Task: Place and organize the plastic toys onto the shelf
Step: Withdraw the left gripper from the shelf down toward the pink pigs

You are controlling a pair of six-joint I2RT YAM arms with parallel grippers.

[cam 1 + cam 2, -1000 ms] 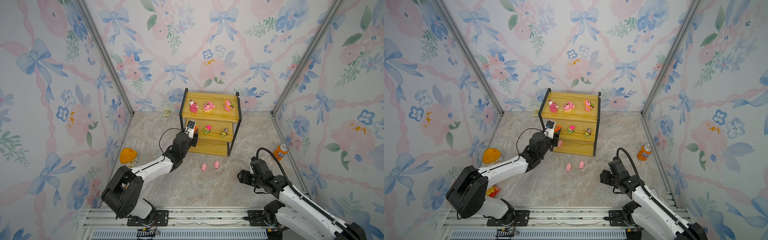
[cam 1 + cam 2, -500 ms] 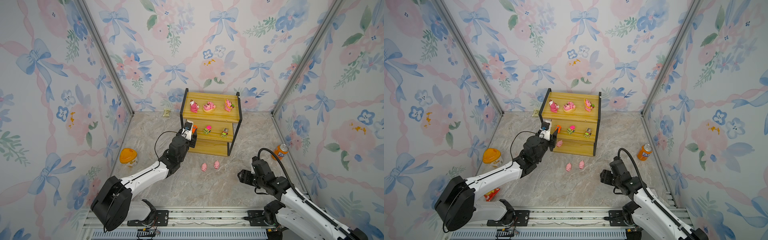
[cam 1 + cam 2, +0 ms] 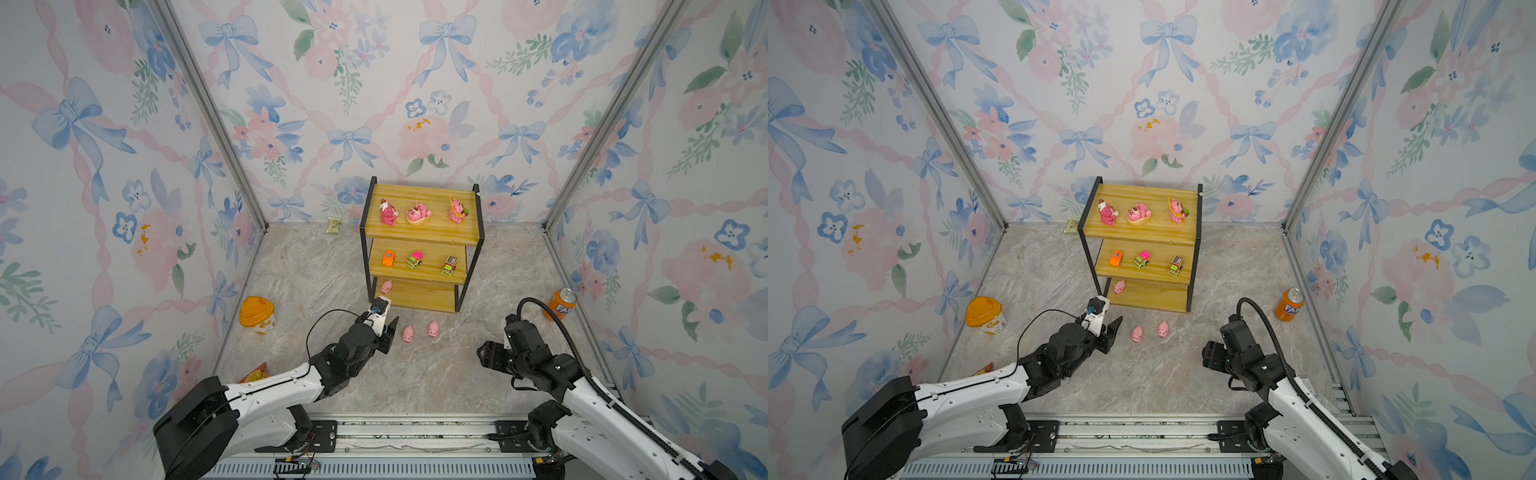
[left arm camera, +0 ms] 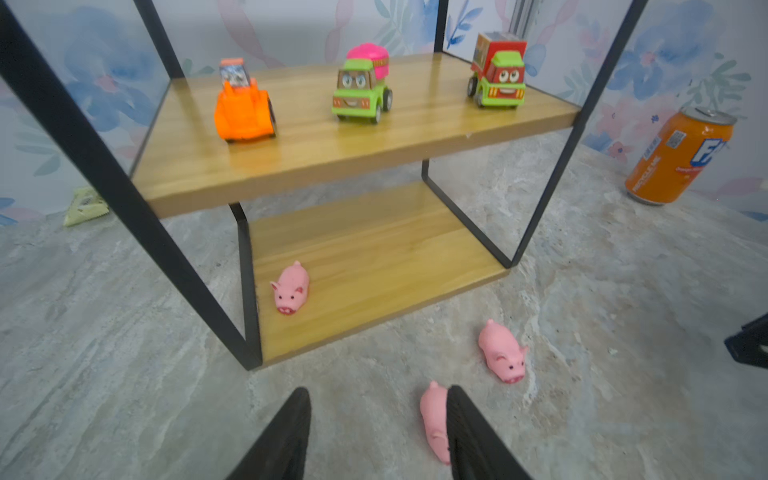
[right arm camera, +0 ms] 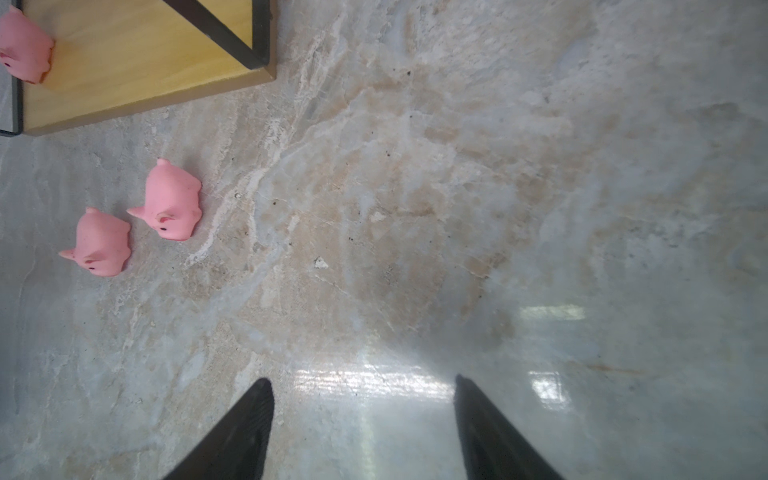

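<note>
Quick rundown of where things sit: the shelf (image 3: 415,195) is at the back middle of the marble floor (image 3: 316,270) and it's mostly stocked. The top board has the three bear figurines (image 3: 419,214) in a row. The middle board has the orange car (image 3: 388,258), pink-green car (image 3: 414,260) and brown-green car (image 3: 449,266), all on their wheels and spaced apart. On the bottom board there's one shelf pig (image 3: 386,286) at the 9 o'clock end, right beside the frame post. Two more are on the floor at roughly 6 o'clock from the shelf, side by side but not touching: the left floor pig (image 3: 408,333) and the right floor pig (image 3: 433,329). The left gripper (image 4: 376,419) is low at about 7 o'clock from the shelf, jaws partway apart with nothing between them. In the wrist view the left floor pig shows just inside one finger, partly hidden behind it, so I honestly can't tell if they touch. The right gripper (image 5: 365,415) is at about 5 o'clock from the shelf, well apart from the pigs, jaws spread over bare floor and holding nothing. The soda can (image 3: 562,303) stands at 4 o'clock near the wall, and the orange-lidded tub (image 3: 257,316) is at 8 o'clock.
</note>
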